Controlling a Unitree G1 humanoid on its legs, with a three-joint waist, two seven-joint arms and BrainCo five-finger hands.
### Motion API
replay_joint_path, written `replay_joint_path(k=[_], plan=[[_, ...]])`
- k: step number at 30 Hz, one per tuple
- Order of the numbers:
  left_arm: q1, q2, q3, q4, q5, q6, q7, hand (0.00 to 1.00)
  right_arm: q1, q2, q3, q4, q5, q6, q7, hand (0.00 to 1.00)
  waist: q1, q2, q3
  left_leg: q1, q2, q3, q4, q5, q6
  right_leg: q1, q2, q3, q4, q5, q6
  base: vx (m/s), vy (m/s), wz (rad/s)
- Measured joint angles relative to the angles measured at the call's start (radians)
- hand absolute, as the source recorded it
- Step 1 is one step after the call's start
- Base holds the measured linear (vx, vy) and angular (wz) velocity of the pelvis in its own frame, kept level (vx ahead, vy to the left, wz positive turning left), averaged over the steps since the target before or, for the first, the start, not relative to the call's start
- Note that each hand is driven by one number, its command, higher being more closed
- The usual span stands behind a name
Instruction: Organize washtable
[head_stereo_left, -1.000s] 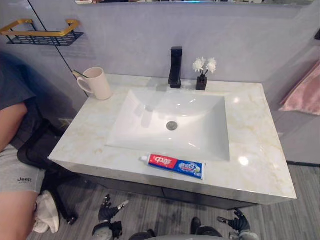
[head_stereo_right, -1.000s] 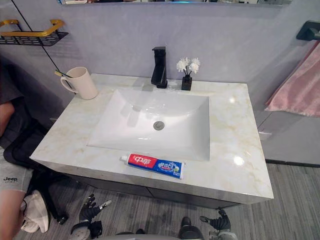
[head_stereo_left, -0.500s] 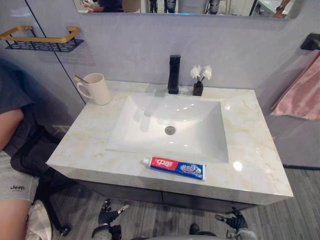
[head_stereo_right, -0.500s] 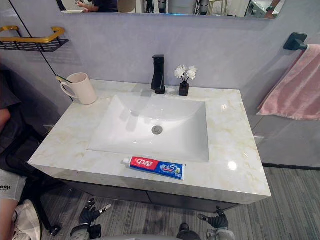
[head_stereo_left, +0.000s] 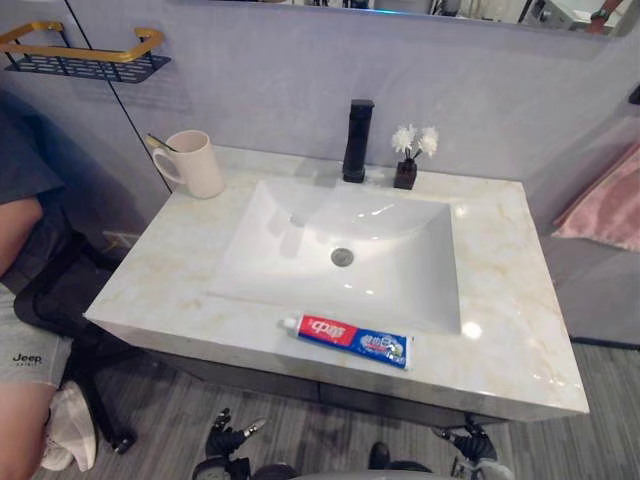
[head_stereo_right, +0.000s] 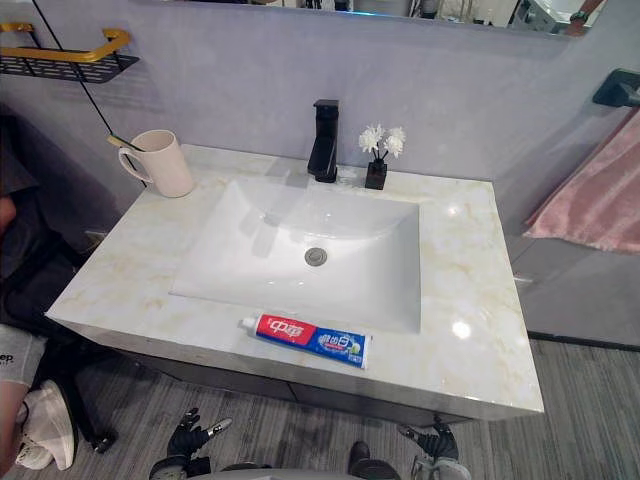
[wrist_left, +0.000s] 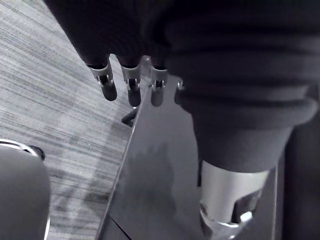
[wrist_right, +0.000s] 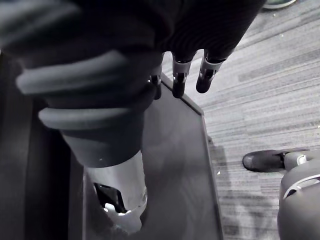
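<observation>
- Toothpaste tube (head_stereo_left: 345, 338) lies flat on the marble surface (head_stereo_left: 180, 270), along its near edge and just in front of the white sink (head_stereo_left: 300, 250). The cap end points left.
- Mug (head_stereo_left: 192, 165) stands at the far left corner with its handle turned left and a toothbrush (head_stereo_left: 158, 144) leaning in it.
- Black faucet (head_stereo_left: 356, 140) stands at the far middle behind the sink, with a small black vase of white flowers (head_stereo_left: 408, 158) just to its right.
- My left hand (head_stereo_left: 228, 440) hangs low over the grey floor, below the near edge of the surface and left of the middle. Its fingers (wrist_left: 131, 90) are relaxed and apart, holding nothing.
- My right hand (head_stereo_left: 470, 442) hangs just as low on the right side. Its fingers (wrist_right: 179, 82) are loose and apart too, empty, well apart from the tube.
- Pink towel (head_stereo_left: 600, 205) hangs on the right wall, and a black and gold shelf (head_stereo_left: 85, 55) sits on the far left wall.
- A person (head_stereo_left: 20, 250) sits left of the surface.
</observation>
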Motion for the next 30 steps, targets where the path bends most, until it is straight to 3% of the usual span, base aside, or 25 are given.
replay_joint_path(k=[1,2,5,7,8,10,12,14,16,19,28,30], plan=[[-0.006,-0.003,-0.002,-0.001,0.0,0.0,-0.001,0.0,0.002,-0.008,0.0,0.0,0.002,0.0,0.0,0.0,0.001,0.003,0.01,-0.047,0.012,-0.012,0.099,0.02,-0.016,0.021,-0.003,0.006,0.003,-0.003,-0.004,0.19,-0.045,-0.21],[-0.013,-0.01,-0.005,0.0,-0.002,0.0,-0.001,0.0,0.004,-0.015,0.0,0.002,0.002,0.002,-0.003,0.0,0.006,0.005,0.012,-0.069,0.013,-0.025,0.113,-0.011,-0.017,0.022,-0.011,0.024,0.014,-0.01,-0.005,0.23,-0.01,-0.44],[-0.02,-0.013,-0.014,-0.001,-0.006,-0.001,0.0,0.0,0.0,-0.035,-0.028,0.002,0.002,0.003,-0.005,0.0,0.009,0.019,0.014,-0.093,-0.014,-0.108,-0.059,-0.017,-0.005,0.024,-0.036,0.056,0.018,-0.018,0.004,0.14,0.047,-0.44],[-0.015,-0.015,-0.023,0.004,-0.008,0.005,0.002,0.0,0.005,-0.045,-0.038,0.003,0.001,0.002,-0.007,0.0,0.007,0.037,0.013,-0.086,-0.023,-0.174,-0.168,0.015,0.002,0.02,-0.031,0.065,0.034,-0.036,0.027,0.11,0.145,-0.25],[-0.005,-0.022,-0.023,0.004,-0.027,0.005,0.004,0.0,0.01,-0.057,-0.042,0.01,0.001,0.003,-0.01,0.0,0.011,0.056,0.009,-0.08,-0.023,-0.194,-0.184,0.07,0.019,0.023,-0.024,0.076,0.052,-0.054,0.043,0.13,0.229,-0.23],[0.008,0.01,-0.015,0.003,-0.035,0.009,0.009,0.0,0.017,-0.047,-0.039,0.027,-0.002,0.008,-0.021,0.0,0.014,0.015,-0.005,-0.044,-0.059,-0.171,-0.223,0.074,0.037,0.021,-0.067,0.072,0.083,-0.073,0.07,0.14,0.203,-0.1],[0.02,0.041,-0.02,0.003,-0.036,0.009,0.005,0.0,0.027,-0.033,-0.04,0.042,-0.02,0.012,-0.021,0.0,0.013,-0.031,-0.019,0.006,-0.121,-0.161,-0.329,0.119,0.065,0.013,-0.128,0.034,0.098,-0.082,0.091,0.14,0.126,0.07],[0.024,0.049,-0.017,0.005,-0.039,0.01,0.006,0.0,0.031,-0.031,-0.047,0.047,-0.02,0.018,-0.022,0.0,0.012,-0.042,-0.028,0.028,-0.152,-0.161,-0.38,0.148,0.08,0.012,-0.155,-0.002,0.096,-0.075,0.106,0.1,0.062,0.05],[0.019,0.045,-0.017,0.005,-0.043,0.008,0.004,0.0,0.037,-0.031,-0.069,0.05,-0.02,0.019,-0.023,0.0,0.012,-0.046,-0.03,0.026,-0.177,-0.177,-0.389,0.157,0.092,0.02,-0.175,-0.035,0.095,-0.069,0.115,0.07,0.07,0.29],[0.017,0.043,-0.007,0.005,-0.044,0.0,0.005,0.0,0.038,-0.029,-0.078,0.069,-0.02,0.02,-0.021,0.0,0.014,-0.025,-0.033,0.029,-0.2,-0.206,-0.431,0.188,0.101,0.021,-0.186,-0.08,0.095,-0.067,0.12,0.02,0.037,0.3],[0.024,0.028,0.008,0.043,-0.06,-0.012,0.004,0.0,0.046,-0.03,-0.084,0.084,-0.02,0.02,-0.022,0.0,0.027,-0.005,-0.03,0.057,-0.196,-0.297,-0.562,0.301,0.09,0.038,-0.169,-0.173,0.1,-0.074,0.114,-0.09,-0.036,0.31],[0.025,0.023,0.064,0.043,-0.06,-0.012,0.004,0.0,0.045,-0.03,-0.088,0.086,-0.02,0.021,-0.022,0.0,0.04,-0.003,-0.029,0.064,-0.196,-0.308,-0.581,0.314,0.084,0.04,-0.169,-0.185,0.104,-0.082,0.108,-0.14,0.002,0.18]])
